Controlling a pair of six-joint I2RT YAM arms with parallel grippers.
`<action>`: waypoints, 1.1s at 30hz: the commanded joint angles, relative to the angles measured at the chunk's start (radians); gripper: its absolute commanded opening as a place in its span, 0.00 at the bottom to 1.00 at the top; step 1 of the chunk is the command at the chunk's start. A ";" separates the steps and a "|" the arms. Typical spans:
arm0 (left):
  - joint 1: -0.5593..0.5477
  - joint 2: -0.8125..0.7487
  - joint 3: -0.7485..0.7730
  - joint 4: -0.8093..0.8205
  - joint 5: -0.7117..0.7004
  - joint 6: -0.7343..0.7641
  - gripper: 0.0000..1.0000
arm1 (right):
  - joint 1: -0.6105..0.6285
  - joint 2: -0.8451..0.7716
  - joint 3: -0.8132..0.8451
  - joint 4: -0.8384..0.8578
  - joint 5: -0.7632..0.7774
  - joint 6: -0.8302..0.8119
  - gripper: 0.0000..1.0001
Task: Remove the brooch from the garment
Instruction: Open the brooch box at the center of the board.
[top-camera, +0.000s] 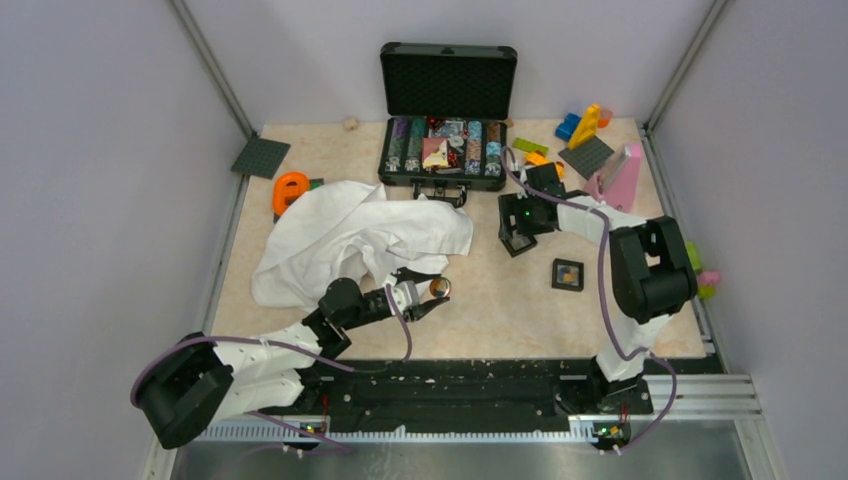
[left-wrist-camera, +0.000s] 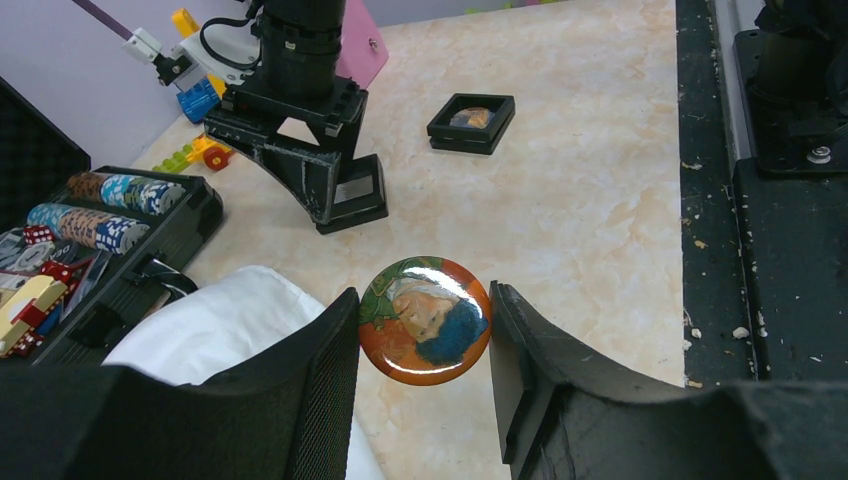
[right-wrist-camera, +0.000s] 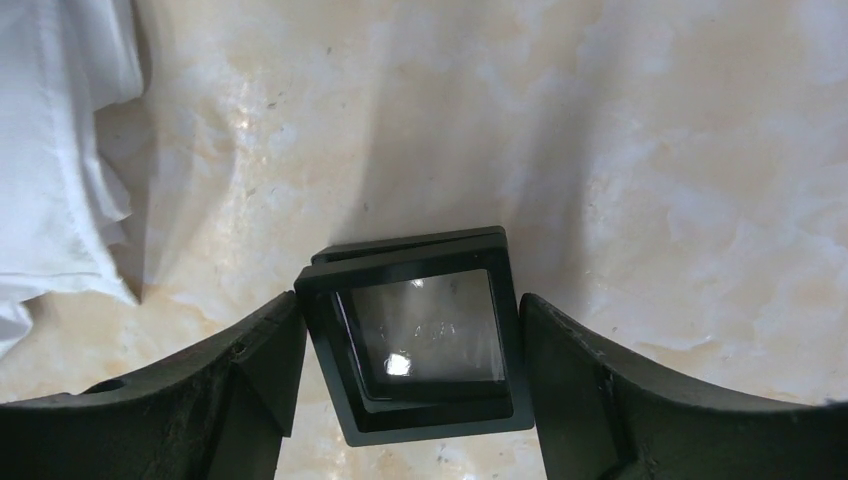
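Note:
The brooch (left-wrist-camera: 425, 320) is a round orange badge with a painted face. My left gripper (left-wrist-camera: 425, 335) is shut on it and holds it well above the table, off the right edge of the white shirt (left-wrist-camera: 215, 320). In the top view the brooch (top-camera: 439, 289) sits at the tip of the left gripper (top-camera: 437, 296), below the crumpled shirt (top-camera: 340, 235). My right gripper (right-wrist-camera: 412, 335) is closed against the sides of a black square frame (right-wrist-camera: 420, 395) on the table; it also shows in the top view (top-camera: 517, 238).
A second black frame (top-camera: 567, 273) lies near the right arm. An open black case (top-camera: 445, 150) of chips stands at the back. Toy blocks (top-camera: 585, 125), a pink box (top-camera: 622, 175), a grey plate (top-camera: 261, 156) and an orange ring (top-camera: 290, 188) lie around.

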 joint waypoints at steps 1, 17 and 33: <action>-0.004 -0.012 0.013 0.018 0.002 -0.006 0.41 | 0.006 -0.105 -0.032 0.031 -0.074 0.057 0.69; -0.008 0.056 0.043 -0.023 0.007 0.010 0.40 | 0.007 -0.239 -0.376 0.384 -0.591 0.463 0.49; -0.033 0.235 0.133 -0.095 -0.021 0.043 0.39 | 0.068 -0.427 -0.599 0.562 -0.641 0.633 0.48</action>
